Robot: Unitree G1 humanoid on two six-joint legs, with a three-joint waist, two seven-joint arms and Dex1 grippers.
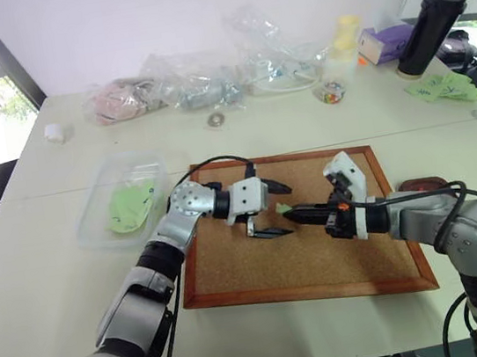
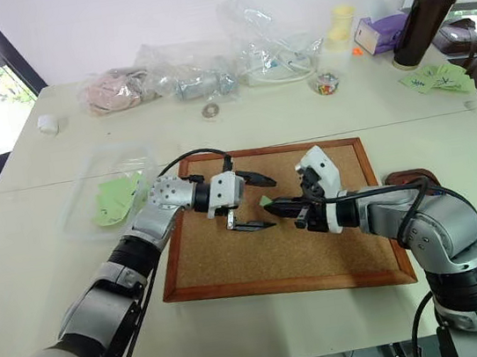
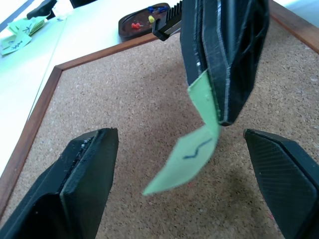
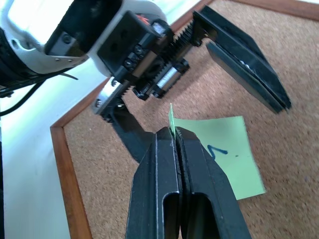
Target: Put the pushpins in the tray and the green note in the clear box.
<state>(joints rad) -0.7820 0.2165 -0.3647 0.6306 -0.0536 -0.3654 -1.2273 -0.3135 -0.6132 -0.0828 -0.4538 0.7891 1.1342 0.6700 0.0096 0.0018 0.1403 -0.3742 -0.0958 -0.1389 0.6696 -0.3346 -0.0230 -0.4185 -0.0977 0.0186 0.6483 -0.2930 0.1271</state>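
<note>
A pale table (image 1: 49, 285) is seen from above, with a large wood-framed cork board (image 1: 261, 273) lying at its near middle. To the left of the board, a clear box (image 1: 93, 218) is set down; green paper is already seen inside it. A dark brown tray (image 3: 130, 27) sits just past the board's right edge, and red, yellow and blue pushpins (image 3: 149, 19) are seen in it.

Above the board's middle, the right gripper (image 4: 175, 142) is clenched on one edge of the green note (image 4: 234, 149), which hangs free over the cork. The left gripper (image 3: 179, 159) is spread wide, one finger on each side of the hanging note, and nothing is touched by it.

The note is judged to be very light, thin and floppy; it curls under its own weight and could be creased or slipped easily. A hold is best taken on the free lower half, flat between the pads, before the other grip is let go.
</note>
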